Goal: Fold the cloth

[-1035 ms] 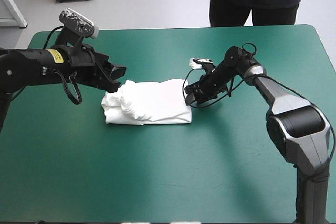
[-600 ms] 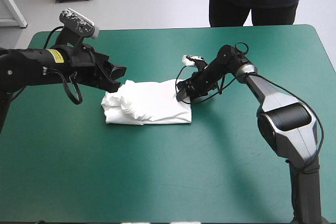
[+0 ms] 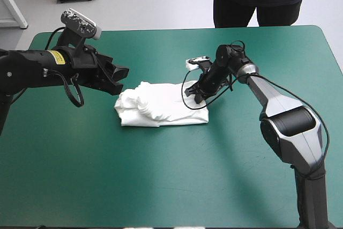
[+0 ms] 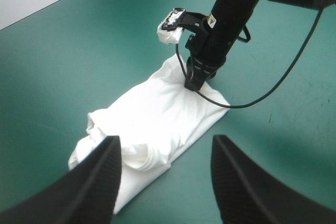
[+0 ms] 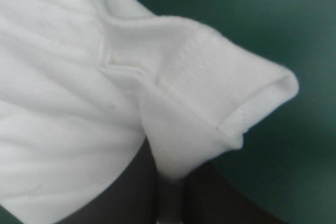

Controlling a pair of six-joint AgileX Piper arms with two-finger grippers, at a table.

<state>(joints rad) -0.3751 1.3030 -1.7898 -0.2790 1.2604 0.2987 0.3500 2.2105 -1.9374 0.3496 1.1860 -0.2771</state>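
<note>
Teal-green cover point(image 3: 161, 186) bore one white T-shirt point(image 3: 161, 110) bundle, one end pinched tight in my right gripper point(image 3: 191, 95), the other just ahead of my left gripper point(image 4: 165, 141), which stood spread apart.

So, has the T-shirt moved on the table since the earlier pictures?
Yes. The T-shirt has slid toward the right edge of the table, away from the left gripper, with the right gripper shut on it.

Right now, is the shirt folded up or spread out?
Folded: the T-shirt is a compact white bundle with stacked layers showing at one end.
</note>
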